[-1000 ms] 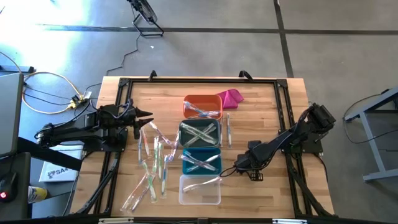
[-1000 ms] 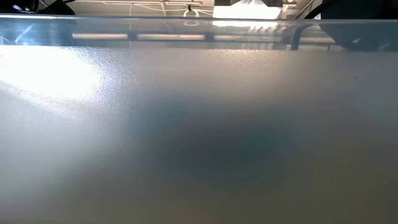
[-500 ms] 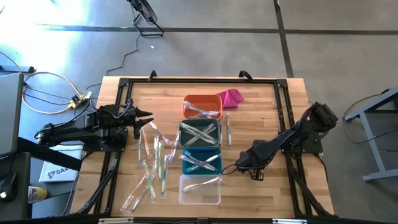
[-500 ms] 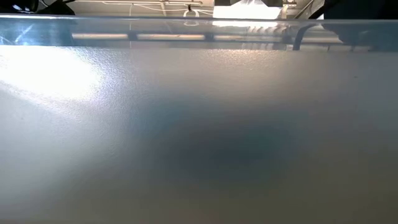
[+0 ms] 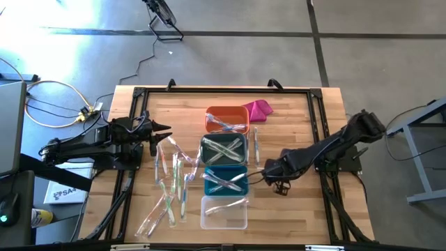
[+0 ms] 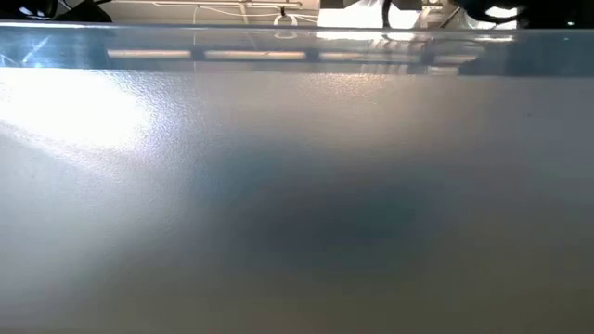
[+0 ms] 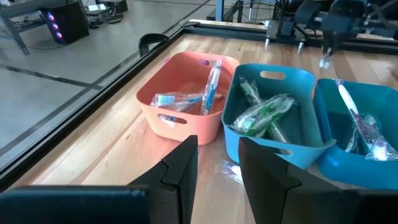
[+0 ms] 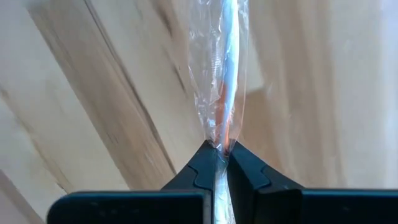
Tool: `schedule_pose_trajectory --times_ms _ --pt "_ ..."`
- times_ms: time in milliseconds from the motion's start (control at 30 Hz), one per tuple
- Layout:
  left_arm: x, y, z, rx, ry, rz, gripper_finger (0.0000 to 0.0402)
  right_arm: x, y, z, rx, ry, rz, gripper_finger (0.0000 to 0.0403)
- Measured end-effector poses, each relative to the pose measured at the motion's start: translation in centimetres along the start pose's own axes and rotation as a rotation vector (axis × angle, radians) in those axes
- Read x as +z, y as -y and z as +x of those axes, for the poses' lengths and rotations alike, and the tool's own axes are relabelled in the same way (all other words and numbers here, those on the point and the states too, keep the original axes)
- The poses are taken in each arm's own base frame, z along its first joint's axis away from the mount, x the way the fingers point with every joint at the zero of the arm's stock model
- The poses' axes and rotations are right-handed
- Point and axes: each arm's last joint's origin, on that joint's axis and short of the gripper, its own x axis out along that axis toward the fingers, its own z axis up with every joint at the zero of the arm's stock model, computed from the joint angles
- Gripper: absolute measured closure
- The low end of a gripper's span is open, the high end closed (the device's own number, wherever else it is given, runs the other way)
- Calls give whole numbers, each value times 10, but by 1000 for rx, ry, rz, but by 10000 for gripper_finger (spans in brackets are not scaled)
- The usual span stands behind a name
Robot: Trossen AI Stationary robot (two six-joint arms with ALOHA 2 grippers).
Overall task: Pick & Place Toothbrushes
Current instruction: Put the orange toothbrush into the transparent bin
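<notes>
On my far left, cables trail over the grey floor beside the wooden counter. The left pincer hangs over the counter's left edge, its fingers apart with nothing between them. Just right of it, loose toothbrushes in clear wrappers lie scattered on the wood, some crossing each other.

Next comes a column of four bins touching end to end. The orange bin at the far end holds a couple of blue brushes. The grey bin holds green ones laid crosswise. The teal bin holds a few more. The clear bin at the near end has one brush lying across its rim. Through the left wrist camera those bins fill the space ahead of the fingers. A magenta cloth sits just right of the orange bin, and one brush lies alone beside the grey bin.

Right of the teal bin, the right pincer is clenched on a wrapped toothbrush, pinching the wrapper partway along, with bare wood behind it.

The low camera gives me only a pale blur, apart from a thin strip of the room along the top.
</notes>
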Motion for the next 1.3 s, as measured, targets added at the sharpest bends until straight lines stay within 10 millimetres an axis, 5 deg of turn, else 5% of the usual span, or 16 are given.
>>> schedule_pose_trajectory --times_ms 667,1000,1300 --pt "0 0 0 0 5 -4 289 51 -19 -73 58 522 32 391" --pt "0 0 0 0 4 -4 289 71 -38 -93 286 778 -128 391" --pt "0 0 0 0 4 -4 289 74 -41 -96 324 809 -144 391"
